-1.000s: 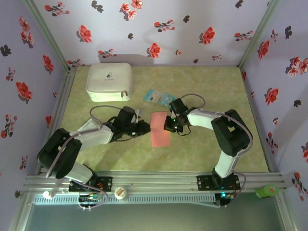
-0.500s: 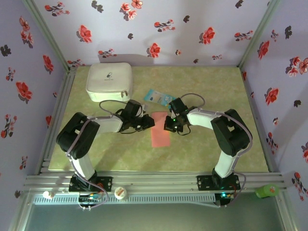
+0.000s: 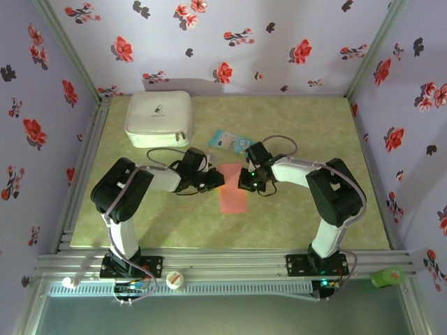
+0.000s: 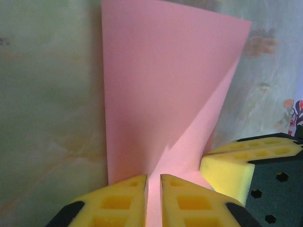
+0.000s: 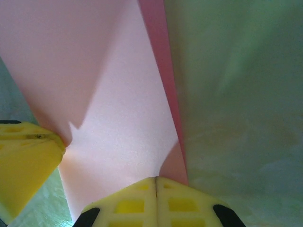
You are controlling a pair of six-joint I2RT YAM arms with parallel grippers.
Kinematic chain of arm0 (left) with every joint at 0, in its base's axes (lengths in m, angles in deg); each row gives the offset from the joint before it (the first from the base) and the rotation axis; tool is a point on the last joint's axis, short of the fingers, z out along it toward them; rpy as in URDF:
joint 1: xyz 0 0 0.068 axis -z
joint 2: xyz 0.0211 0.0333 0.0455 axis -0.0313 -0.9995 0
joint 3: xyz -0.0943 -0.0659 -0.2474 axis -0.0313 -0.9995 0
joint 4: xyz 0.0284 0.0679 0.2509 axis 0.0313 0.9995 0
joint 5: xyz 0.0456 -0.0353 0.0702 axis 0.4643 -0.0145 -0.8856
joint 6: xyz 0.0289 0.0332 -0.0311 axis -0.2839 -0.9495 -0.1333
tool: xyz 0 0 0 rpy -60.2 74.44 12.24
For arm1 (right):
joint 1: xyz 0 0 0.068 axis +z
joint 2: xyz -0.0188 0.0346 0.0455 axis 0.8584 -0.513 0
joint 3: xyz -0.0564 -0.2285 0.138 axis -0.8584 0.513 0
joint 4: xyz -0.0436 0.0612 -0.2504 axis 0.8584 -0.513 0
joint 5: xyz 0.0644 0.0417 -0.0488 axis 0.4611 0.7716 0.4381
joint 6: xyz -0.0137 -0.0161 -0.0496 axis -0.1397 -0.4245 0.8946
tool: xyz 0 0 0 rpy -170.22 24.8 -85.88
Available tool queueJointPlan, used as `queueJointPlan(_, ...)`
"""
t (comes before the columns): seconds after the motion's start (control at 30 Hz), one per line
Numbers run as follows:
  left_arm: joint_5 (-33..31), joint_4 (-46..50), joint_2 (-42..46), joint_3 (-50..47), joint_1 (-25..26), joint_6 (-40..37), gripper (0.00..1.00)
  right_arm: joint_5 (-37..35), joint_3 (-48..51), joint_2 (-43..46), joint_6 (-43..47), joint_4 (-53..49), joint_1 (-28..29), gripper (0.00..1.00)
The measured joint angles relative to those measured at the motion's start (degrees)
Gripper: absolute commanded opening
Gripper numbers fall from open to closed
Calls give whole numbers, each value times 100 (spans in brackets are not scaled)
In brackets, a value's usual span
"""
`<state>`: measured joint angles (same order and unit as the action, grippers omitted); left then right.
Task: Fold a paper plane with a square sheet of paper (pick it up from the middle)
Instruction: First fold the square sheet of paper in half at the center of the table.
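Flowered lilac walls close in a pale green mottled worktop, and that is my whole bench. The square sheet of paper, already folded to a narrow salmon-pink strip, lies on it between my two tools, with its far end beyond their tips. My left tool is closed to a thin slit. Pink runs down into that slit, so I judge it has the sheet's near edge nipped. My right tool is closed pad against pad at the opposite edge, but I cannot tell whether a layer is caught there. One of its pads sits just beside my left tool. Beyond both tools lies a light-blue packet, and a white case is well past my left tool.

The paper is thin and I have it from both sides. If my tools draw apart, it could tear. An uneven pull would skew the crease. With the tools this close, any crossing move could knock one against the other. If the right tool holds nothing, the strip will simply drag after the left.
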<state>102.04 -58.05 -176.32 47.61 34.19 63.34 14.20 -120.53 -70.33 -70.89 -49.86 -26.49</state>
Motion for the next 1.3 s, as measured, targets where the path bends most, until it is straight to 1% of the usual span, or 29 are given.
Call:
queueJointPlan(0.13,-2,13,17,2,0,17,16,-7,0,0,2,-2,0,0)
queueJointPlan(0.23,-87,501,22,219,-2,17,9,-13,0,2,26,-4,0,0)
queueJointPlan(0.3,-170,938,22,463,-13,4,1,-13,0,2,39,-4,0,0)
queueJointPlan(0.33,-192,1117,22,595,-17,-2,0,-13,0,2,39,-4,0,0)
queueJointPlan(0.4,-219,1394,22,861,-42,-7,0,-13,0,2,39,-7,0,0)
queueJointPlan(0.67,-208,1711,-61,1298,-118,-17,0,-17,0,4,39,-7,4,0)
queueJointPlan(0.93,-188,1762,-498,1325,-216,-101,0,-28,0,4,39,-13,4,0)
queueJointPlan(1.13,-223,1825,-503,1357,-243,-162,0,-42,0,11,39,-26,11,0)
queueJointPlan(1.3,-293,2166,-503,1528,-243,-243,2,-52,0,15,39,-33,11,0)
